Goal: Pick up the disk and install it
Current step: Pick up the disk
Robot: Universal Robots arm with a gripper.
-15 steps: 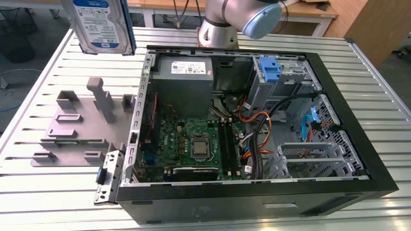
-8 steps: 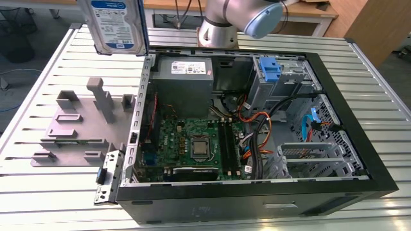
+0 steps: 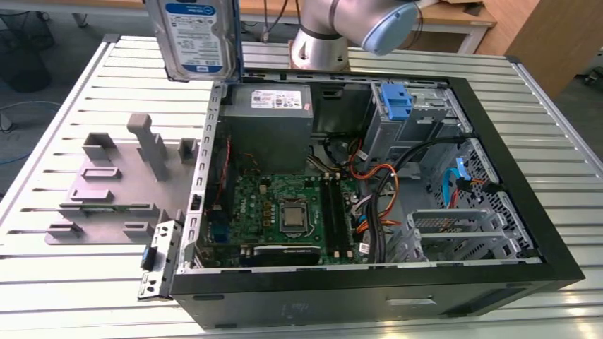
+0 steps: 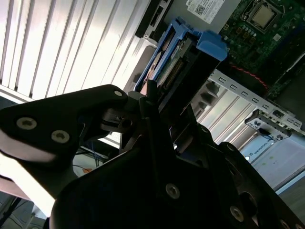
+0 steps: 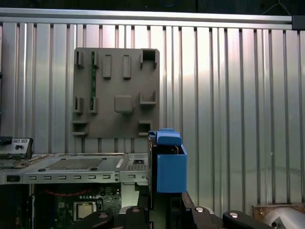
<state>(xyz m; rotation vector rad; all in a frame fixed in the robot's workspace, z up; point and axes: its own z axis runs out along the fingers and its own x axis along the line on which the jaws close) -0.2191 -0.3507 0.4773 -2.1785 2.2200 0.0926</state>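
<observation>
Aloft hung the silver, blue-railed hard drive [image 3: 200,39].
The black hand [image 4: 164,102] pinched it, eleven o'clock from the open computer case [image 3: 377,293].

A table [image 3: 85,282] made of ribbed aluminium profiles carries everything. On it, toward the exterior view's left, lies a flat grey fixture plate [image 3: 104,194] with several upright holders. Just beside the plate, toward the exterior view's right, a black computer case [image 3: 377,293] lies on its side, open upward. Behind the case stands the robot arm's base [image 3: 318,49].

Top of disk [image 3: 199,42] beyond exterior view's edge
</observation>
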